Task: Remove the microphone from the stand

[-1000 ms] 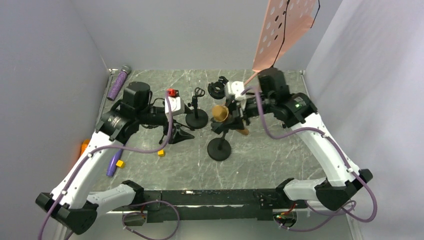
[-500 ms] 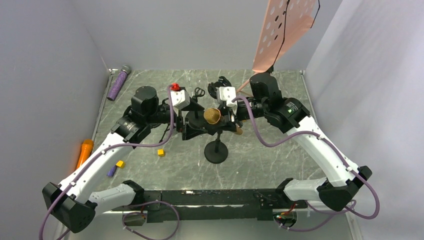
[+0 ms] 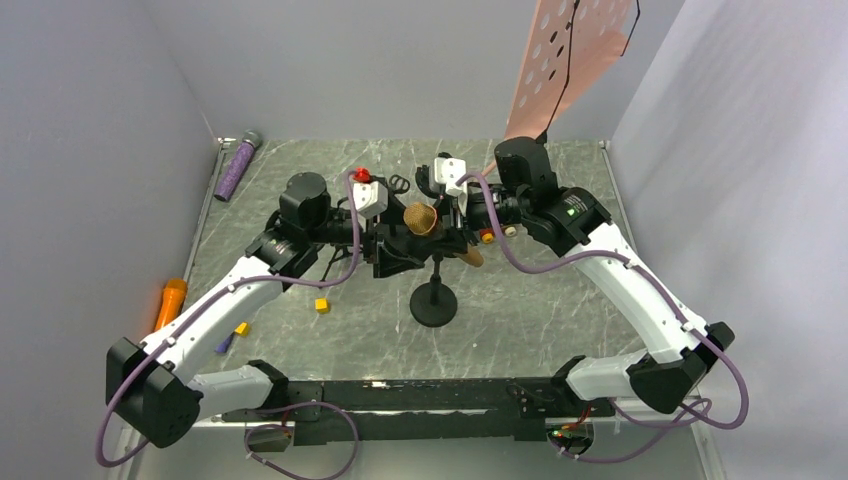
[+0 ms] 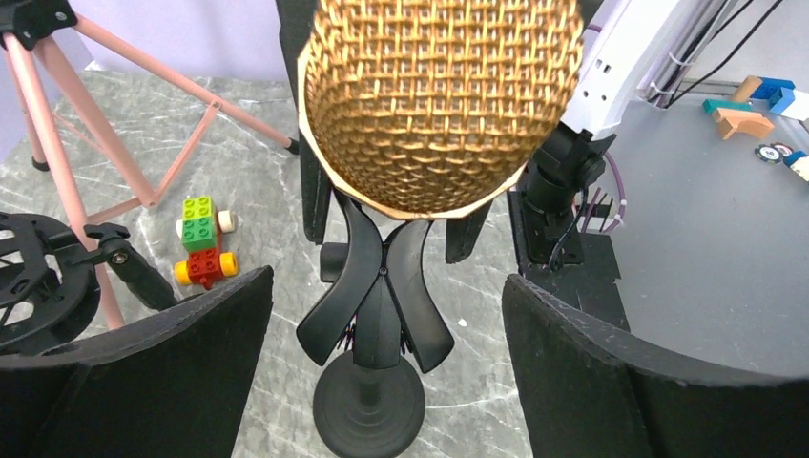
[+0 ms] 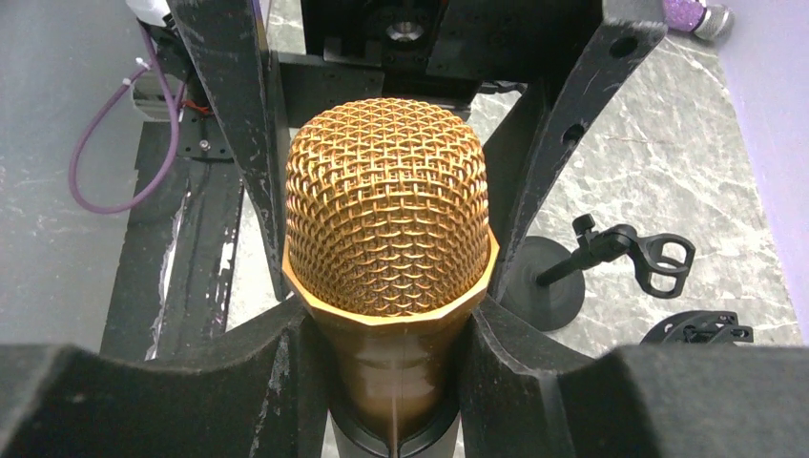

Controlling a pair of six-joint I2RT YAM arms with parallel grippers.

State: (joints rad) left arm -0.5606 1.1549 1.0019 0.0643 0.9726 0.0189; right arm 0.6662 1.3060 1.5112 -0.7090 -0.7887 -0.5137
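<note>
The top external camera looks steeply down from above and behind the arm bases (image 3: pixel 600 378) across the whole tabletop (image 3: pixel 560 300), whereas both wrist cameras sit close against the microphone (image 4: pixel 441 100), the left facing its gold head from one side, the right from the opposite side, all three sharing it.

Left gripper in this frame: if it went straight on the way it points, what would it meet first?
Probably the black stand clip, centred ahead of the open left gripper, with the gold microphone just above it. Which of the two is nearer is hard to judge.
</note>
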